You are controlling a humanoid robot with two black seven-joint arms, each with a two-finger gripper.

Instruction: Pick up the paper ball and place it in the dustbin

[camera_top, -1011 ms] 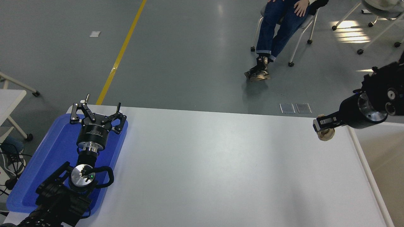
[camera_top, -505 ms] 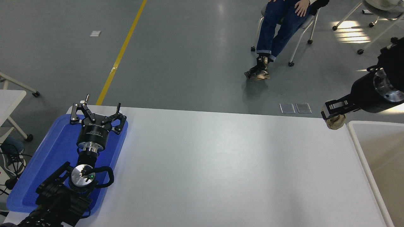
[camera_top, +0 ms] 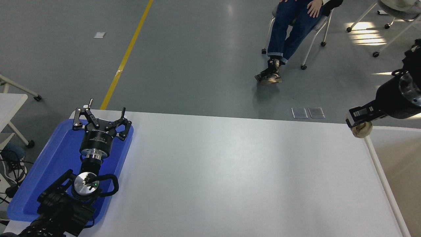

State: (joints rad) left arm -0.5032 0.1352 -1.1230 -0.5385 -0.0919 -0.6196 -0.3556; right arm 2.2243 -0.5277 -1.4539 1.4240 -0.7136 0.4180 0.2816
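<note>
1. right gripper: pinched the paper ball, held above the dustbin rim's far corner.
2. left gripper: spread, parked over blue tray.
3. step: carrying; next, likely move inward over the bin, then release.

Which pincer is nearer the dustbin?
Right. The right pincer holds the paper ball at the dustbin rim's far corner; the left pincer sits across the table over the blue tray.

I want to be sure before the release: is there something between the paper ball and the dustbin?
Nothing visible. The right pincer holds the paper ball in the air at the dustbin's white rim near its far corner. No object lies between the ball and the bin's opening.
</note>
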